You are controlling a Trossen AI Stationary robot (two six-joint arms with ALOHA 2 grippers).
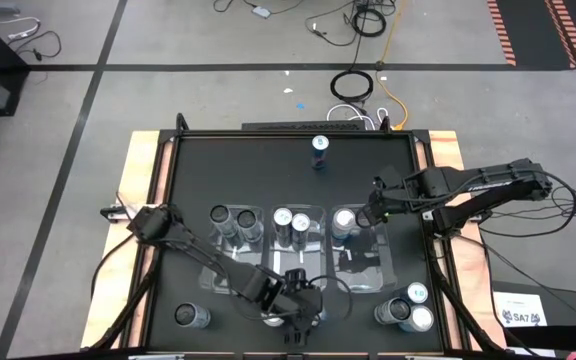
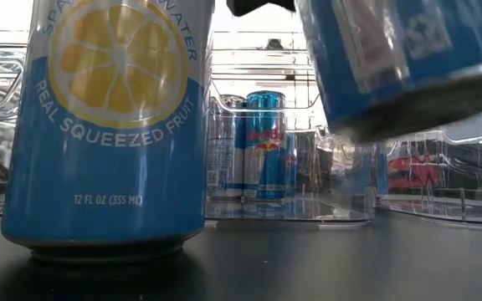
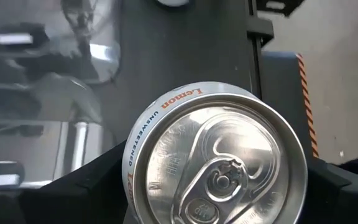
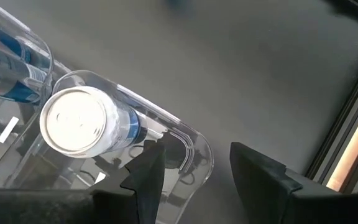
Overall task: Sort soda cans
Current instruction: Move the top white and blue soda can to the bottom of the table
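**Even light, blurred close-ups**

Seen from above, the light is flat and even, the black table (image 1: 298,190) matte with faint shadows. At table height, a lifted blue can (image 2: 400,58) smears with blur at its base, while the lemon can (image 2: 107,125) stays sharp. Bright backlight washes out the clear bins (image 2: 291,134) (glare streaks their walls). The held can's silver top (image 3: 219,158) gleams softly.

- Lemon can (image 3: 216,165): silver top, blue body, raised & tilted off surface, near front edge.
- Blue can (image 1: 319,146): upright, alone at far edge.
- Three cans (image 1: 408,308): upright, clustered front right.
- Grey can (image 1: 192,316): front left.
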